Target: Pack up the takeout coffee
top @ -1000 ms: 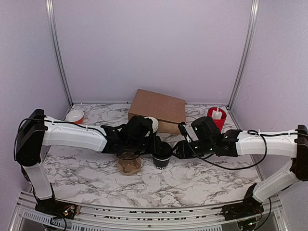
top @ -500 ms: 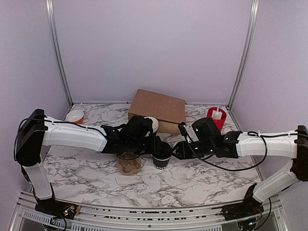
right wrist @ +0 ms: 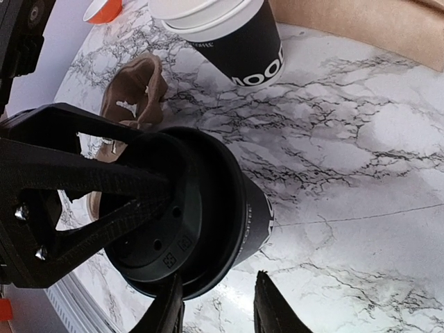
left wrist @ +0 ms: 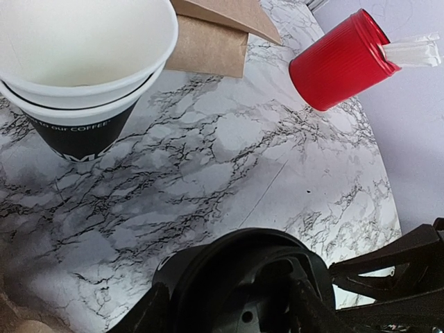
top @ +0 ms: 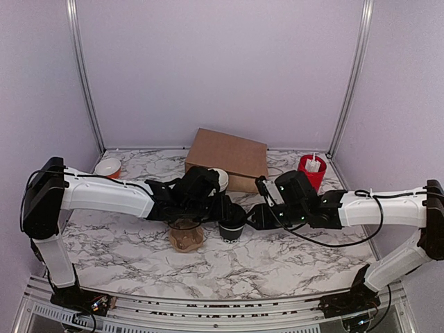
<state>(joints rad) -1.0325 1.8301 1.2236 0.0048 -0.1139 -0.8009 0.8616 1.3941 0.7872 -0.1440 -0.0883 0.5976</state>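
Observation:
The takeout coffee [top: 232,226] is a small black cup with white lettering and a black lid, standing on the marble table [top: 291,257] between both arms. My left gripper [top: 219,210] reaches it from the left. In the left wrist view the lid [left wrist: 243,277] fills the space between that gripper's [left wrist: 229,316] fingers, which are partly open. In the right wrist view the cup [right wrist: 258,220] lies just ahead of my right gripper [right wrist: 218,309]. Its jaws stand partly apart with bare table between them. One finger [right wrist: 170,309] touches the lid's rim.
A stack of lidless black cups [top: 220,178] stands behind the left gripper, in front of a brown paper bag [top: 229,156]. A red cylinder [top: 312,170] is at the back right, a small white-and-orange bowl [top: 108,167] at the back left. A brown cardboard piece [top: 186,236] lies left of the cup.
The right arm has edged slightly left toward the cup, and the cup has shifted a little with it. The left arm has barely moved.

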